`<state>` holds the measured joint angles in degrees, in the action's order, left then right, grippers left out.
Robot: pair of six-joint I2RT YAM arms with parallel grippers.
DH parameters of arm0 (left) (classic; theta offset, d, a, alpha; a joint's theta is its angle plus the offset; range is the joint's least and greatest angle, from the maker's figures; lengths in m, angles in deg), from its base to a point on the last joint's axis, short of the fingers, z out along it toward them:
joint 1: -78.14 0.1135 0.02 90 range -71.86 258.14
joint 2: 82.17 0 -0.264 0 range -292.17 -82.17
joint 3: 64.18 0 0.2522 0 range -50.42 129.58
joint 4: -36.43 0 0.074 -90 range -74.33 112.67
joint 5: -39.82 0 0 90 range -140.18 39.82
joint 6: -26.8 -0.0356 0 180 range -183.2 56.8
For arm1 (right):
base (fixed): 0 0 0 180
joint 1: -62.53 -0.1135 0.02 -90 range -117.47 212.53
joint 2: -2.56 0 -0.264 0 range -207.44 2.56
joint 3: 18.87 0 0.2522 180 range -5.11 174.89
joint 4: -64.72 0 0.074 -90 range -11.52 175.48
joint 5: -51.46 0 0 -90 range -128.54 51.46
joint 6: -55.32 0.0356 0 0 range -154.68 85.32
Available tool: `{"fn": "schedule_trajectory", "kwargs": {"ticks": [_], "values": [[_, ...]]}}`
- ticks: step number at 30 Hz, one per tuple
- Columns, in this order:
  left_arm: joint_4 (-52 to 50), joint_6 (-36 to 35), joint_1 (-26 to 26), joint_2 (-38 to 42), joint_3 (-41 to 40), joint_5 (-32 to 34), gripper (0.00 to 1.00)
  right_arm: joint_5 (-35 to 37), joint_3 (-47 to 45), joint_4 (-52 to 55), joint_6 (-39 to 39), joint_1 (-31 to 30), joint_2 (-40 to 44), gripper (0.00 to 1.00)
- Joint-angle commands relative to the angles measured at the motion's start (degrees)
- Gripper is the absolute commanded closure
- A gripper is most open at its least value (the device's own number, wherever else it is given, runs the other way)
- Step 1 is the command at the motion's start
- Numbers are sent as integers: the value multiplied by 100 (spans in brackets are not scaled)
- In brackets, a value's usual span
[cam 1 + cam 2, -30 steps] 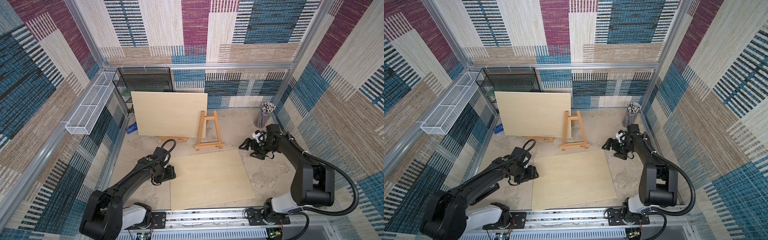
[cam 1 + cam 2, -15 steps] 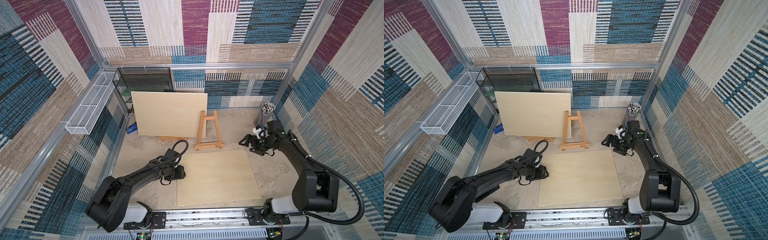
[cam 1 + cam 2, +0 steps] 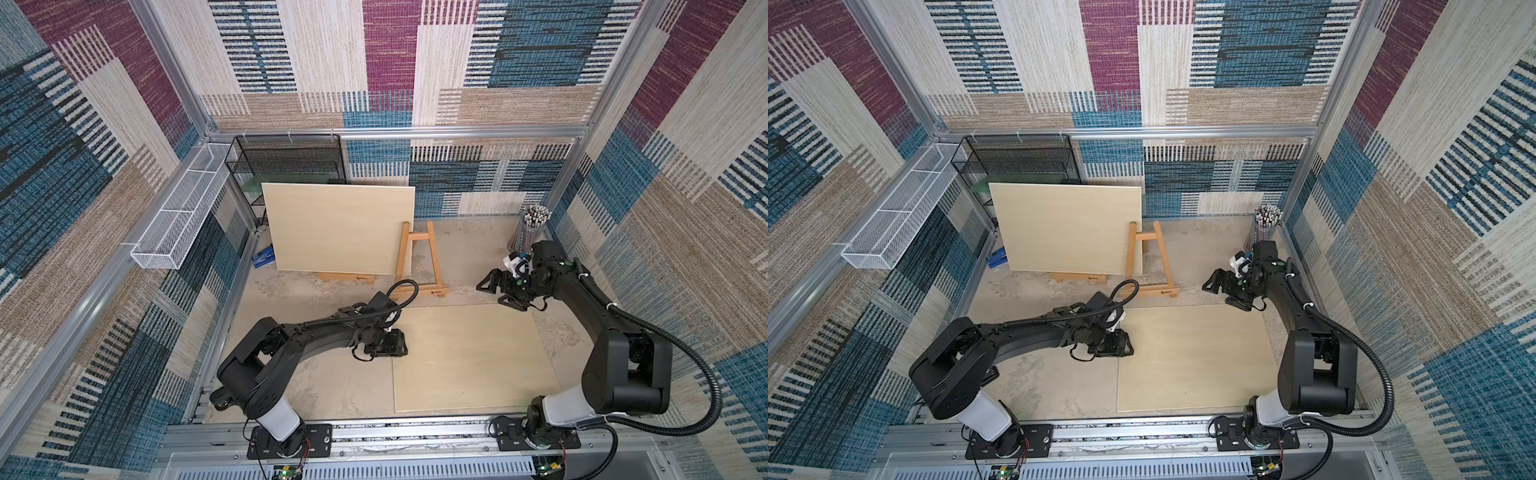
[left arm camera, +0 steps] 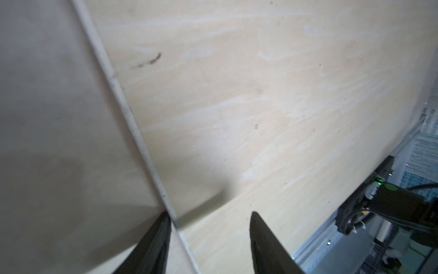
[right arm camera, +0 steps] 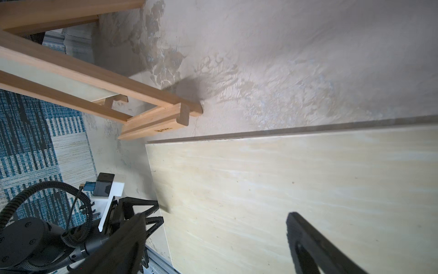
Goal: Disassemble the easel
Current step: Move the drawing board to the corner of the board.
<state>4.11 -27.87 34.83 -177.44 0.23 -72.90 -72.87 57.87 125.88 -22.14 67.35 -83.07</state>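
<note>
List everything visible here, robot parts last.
flat board: one, pale wood, front centre
upright board: one, pale wood, propped at back
bare easel: one, orange, beside upright board
second easel: one, orange, under upright board
mesh rack: one, black, back left
wire basket: one, white, left wall
pencil cup: one, greyish, back right
small item: one, blue, back left
left gripper: black, part shut, at flat board's edge
right gripper: black, open, over flat board's far corner

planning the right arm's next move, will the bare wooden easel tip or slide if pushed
Likely tips rather than slides: the easel stands upright, a tall A-frame on a narrow foot. Probably stiff and light for its size, being thin wooden slats.
</note>
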Motion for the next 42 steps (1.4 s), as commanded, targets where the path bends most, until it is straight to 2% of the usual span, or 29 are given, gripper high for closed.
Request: {"fn": "schedule_trajectory", "kwargs": {"ticks": [1, 9, 13, 17, 21, 26, 30, 36, 42], "values": [[-16, -46, -154, -295, 221, -573, 46, 36, 55, -107, -19, -38, -53, 5], [117, -21, -437, -1050, 1075, -915, 46, 257, 178, -77, 65, -175, -128, 5], [-315, -224, -266, -511, 973, -306, 39, 679, 208, -50, 180, -561, -165, 5], [-604, -308, 176, 493, 570, 229, 33, 1268, 146, -164, 594, -1372, -121, 5], [-1220, -544, 631, 1348, 337, 688, 31, 2116, 188, -188, 1194, -2531, -184, 5], [-1652, -676, 1378, 2273, -63, 1111, 29, 3080, 345, -73, 1959, -4033, -658, 5], [-1808, -805, 1832, 2729, -182, 1182, 26, 3369, 549, -33, 2273, -4872, -1167, 5], [-1907, -987, 2097, 2820, -127, 1070, 25, 3817, 913, 499, 2532, -5662, -1774, 5], [-1819, -1009, 2179, 2812, -154, 946, 25, 3913, 629, 617, 2793, -5795, -1684, 5]]}}
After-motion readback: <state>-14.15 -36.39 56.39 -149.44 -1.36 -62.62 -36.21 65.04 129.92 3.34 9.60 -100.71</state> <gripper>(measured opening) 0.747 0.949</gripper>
